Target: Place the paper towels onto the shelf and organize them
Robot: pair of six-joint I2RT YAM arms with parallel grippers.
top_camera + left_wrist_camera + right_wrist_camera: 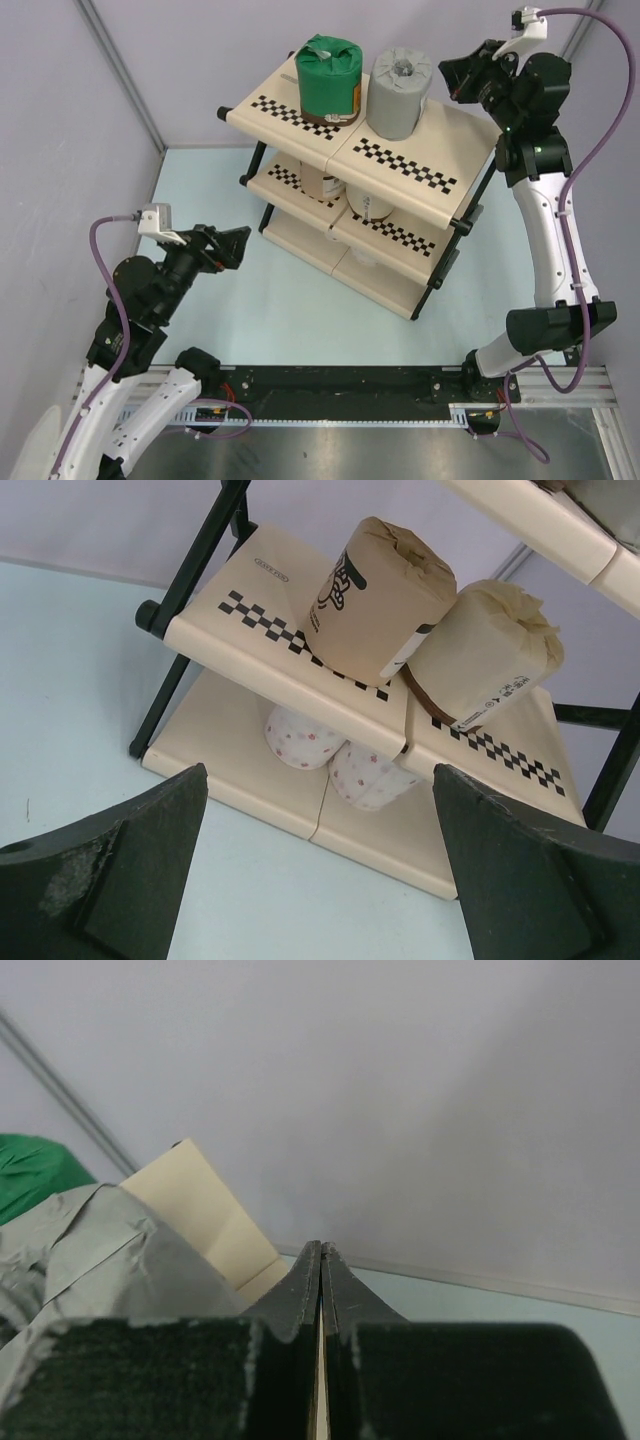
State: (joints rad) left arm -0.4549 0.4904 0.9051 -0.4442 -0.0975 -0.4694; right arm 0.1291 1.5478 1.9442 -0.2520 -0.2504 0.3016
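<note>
The shelf [400, 165] stands at the back of the table. A green roll [328, 78] and a grey roll [400, 92] stand on its top tier. Two tan rolls [378, 600] [482, 652] stand on the middle tier, and two white flowered rolls [300, 736] [370, 776] lie on the bottom tier. My left gripper [237, 247] is open and empty, raised left of the shelf, facing it [320, 880]. My right gripper [450, 77] is shut and empty, raised just right of the grey roll [110, 1260], fingertips [322, 1252] together.
The pale blue table [290, 320] runs in front of the shelf. Grey walls close the back and left. A black rail [330, 385] with the arm bases runs along the near edge.
</note>
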